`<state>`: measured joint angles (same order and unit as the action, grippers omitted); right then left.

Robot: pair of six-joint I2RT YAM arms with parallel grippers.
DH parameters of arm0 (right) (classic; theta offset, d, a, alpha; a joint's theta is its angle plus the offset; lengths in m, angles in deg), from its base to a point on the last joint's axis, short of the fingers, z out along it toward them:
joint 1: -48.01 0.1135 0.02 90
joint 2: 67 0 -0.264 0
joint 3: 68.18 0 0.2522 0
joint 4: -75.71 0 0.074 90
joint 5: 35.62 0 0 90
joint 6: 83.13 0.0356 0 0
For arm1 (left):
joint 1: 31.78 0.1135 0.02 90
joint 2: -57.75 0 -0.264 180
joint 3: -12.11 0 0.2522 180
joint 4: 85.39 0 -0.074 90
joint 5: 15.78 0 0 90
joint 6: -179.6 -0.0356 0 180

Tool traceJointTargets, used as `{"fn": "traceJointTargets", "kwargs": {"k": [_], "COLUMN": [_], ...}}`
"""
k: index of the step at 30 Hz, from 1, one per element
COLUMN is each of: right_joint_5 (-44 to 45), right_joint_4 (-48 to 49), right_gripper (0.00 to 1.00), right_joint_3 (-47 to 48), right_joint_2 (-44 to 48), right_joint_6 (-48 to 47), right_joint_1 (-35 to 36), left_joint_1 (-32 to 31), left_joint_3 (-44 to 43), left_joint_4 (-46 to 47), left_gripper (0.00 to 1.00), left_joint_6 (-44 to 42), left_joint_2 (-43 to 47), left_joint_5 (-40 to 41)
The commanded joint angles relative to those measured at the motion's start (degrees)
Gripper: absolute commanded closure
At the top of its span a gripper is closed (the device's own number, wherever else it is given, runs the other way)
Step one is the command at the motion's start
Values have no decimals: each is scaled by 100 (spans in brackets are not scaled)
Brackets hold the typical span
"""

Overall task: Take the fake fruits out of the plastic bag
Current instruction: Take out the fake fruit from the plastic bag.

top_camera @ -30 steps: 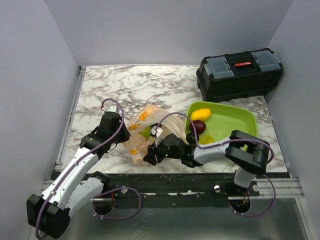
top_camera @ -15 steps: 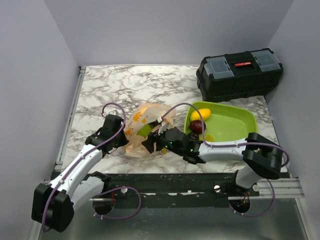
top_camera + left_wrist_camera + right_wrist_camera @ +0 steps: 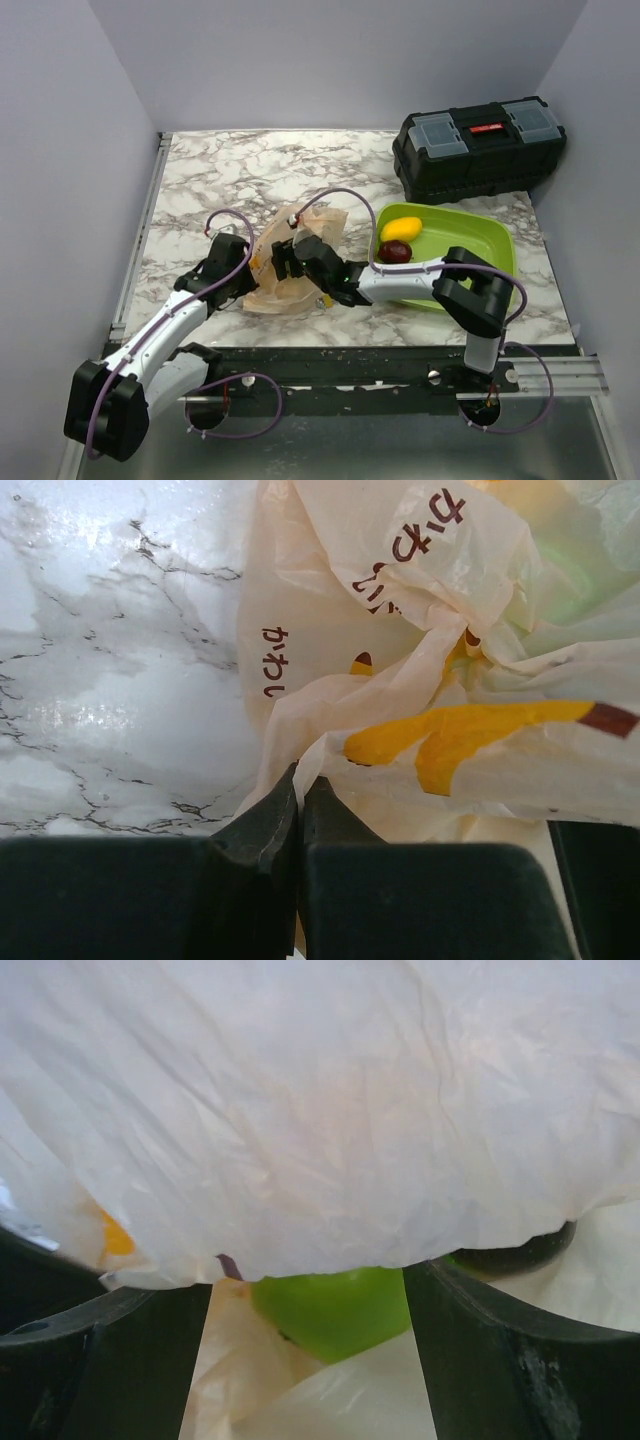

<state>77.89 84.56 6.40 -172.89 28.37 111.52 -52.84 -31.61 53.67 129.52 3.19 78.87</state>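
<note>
At least 4 fake fruits, a yellow one [image 3: 401, 228] and a dark purple one [image 3: 396, 251] among them, lie in the green tray [image 3: 485, 245]. Inside the plastic bag [image 3: 420, 630], the green apple [image 3: 330, 1315] sits between the right gripper's [image 3: 308, 1290] wide-spread fingers; the left gripper [image 3: 300, 785] pinches the bag's edge.

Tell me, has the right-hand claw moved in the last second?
Yes. In the overhead view the right gripper has shifted left and upward, ending farther from the green tray.

Crumpled peach plastic bag [image 3: 272, 296] around green apple [image 3: 331, 1311]; yellow fruit [image 3: 401, 228], purple fruit [image 3: 396, 251] outside.
</note>
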Motion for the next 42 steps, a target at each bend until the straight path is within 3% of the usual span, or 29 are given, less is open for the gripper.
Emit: {"fn": "traceJointTargets", "kwargs": {"k": [1,8,15,25,42], "right_joint_5": [436,470,415,-76,-1756], "right_joint_4": [-200,-274,-306,-321,-826], "right_gripper": [19,13,15,50,83], "right_joint_3": [311,448,605,219,-587], "right_joint_2": [-404,-923,-1115,-156,1224], "right_joint_6": [-353,-427,-457,-392,51], "right_joint_1": [-40,-33,-36,-34,-39], "left_joint_1": [34,32,36,32,33], "left_joint_3": [120,165,149,124,-181], "left_joint_4": [168,204,121,75,-96], "left_gripper": [99,99,99,99,99], "left_joint_6": [-2,-46,-103,-103,-173], "left_joint_2": [14,19,12,66,71], "left_joint_5": [-110,-182,-227,-263,-159]}}
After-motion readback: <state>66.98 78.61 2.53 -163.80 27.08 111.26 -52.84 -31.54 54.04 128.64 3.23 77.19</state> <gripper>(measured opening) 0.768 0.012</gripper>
